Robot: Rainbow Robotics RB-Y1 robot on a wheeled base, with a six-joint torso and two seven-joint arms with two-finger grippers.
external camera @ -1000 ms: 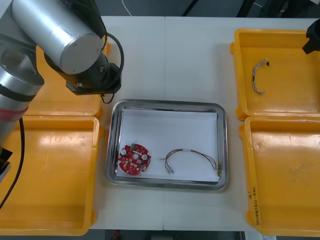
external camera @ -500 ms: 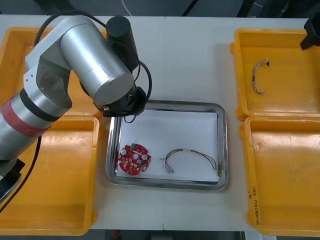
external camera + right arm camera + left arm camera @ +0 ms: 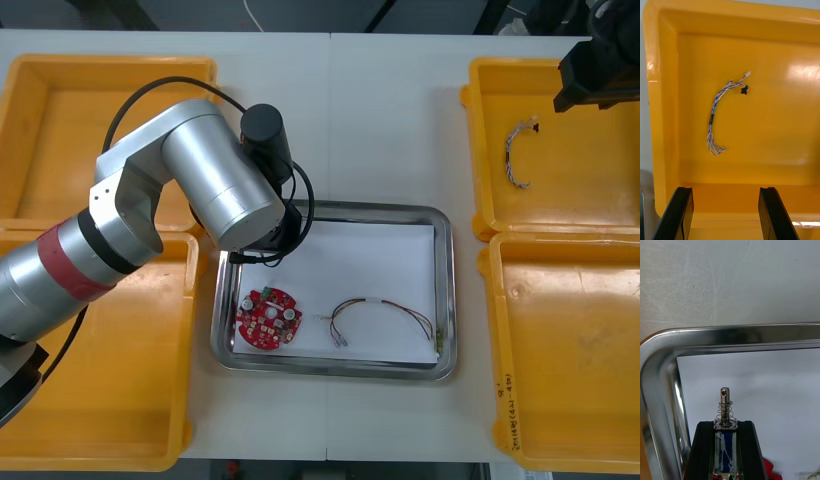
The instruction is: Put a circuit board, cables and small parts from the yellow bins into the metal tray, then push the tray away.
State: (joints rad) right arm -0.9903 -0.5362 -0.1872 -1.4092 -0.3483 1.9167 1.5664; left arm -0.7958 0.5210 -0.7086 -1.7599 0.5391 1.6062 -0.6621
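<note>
1. The left end effector [image 3: 725, 425] has swung from the far-left bin [image 3: 60, 80] to the metal tray [image 3: 448, 290]. It is pinching a small metal part [image 3: 725, 405] over the tray's far-left corner.
2. The drop looks next; the circuit board [image 3: 267, 317] and red-and-yellow cable [image 3: 380, 312] already lie inside.
3. The right end effector [image 3: 725, 191], fingers spread, has edged over the far-right bin [image 3: 590, 200], above the blue-and-white cable [image 3: 715, 120].
</note>
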